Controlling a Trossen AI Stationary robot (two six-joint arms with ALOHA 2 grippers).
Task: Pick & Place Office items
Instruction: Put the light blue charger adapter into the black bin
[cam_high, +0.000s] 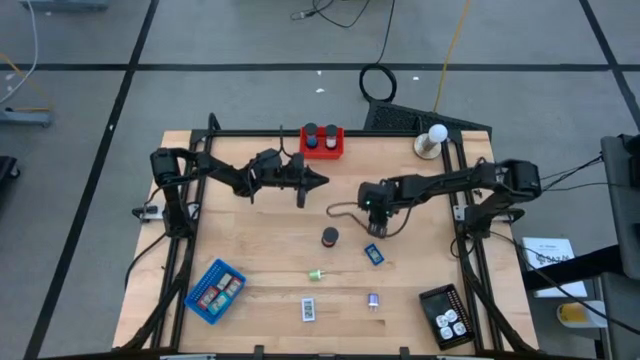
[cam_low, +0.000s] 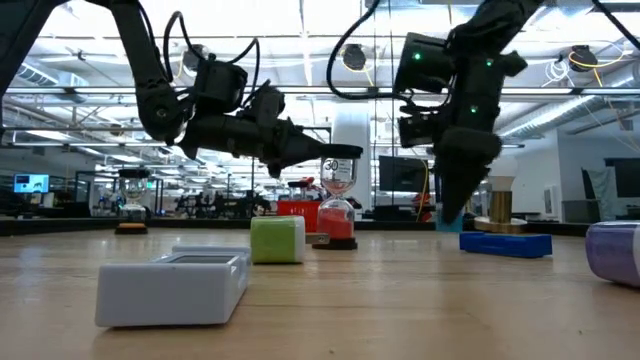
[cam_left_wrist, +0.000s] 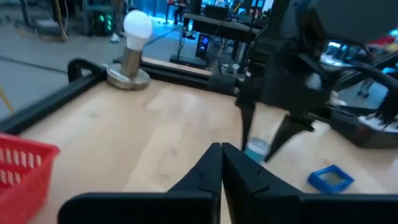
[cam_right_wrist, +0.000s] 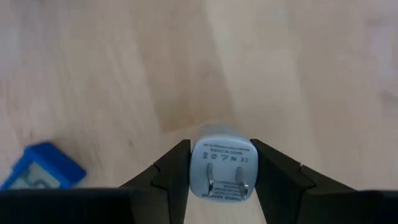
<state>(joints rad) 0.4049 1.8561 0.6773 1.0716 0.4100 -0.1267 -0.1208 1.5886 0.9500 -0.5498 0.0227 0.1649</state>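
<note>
So your table (cam_high: 260, 200) is only partly sorted: red tray (cam_high: 322, 143) holds two black-capped sand timers, but several office items are loose. Your right gripper (cam_right_wrist: 219, 171) has its fingers around a white plug adapter (cam_right_wrist: 221, 163) mid-table; left gripper (cam_left_wrist: 221, 163) hovers, fingers together.
</note>
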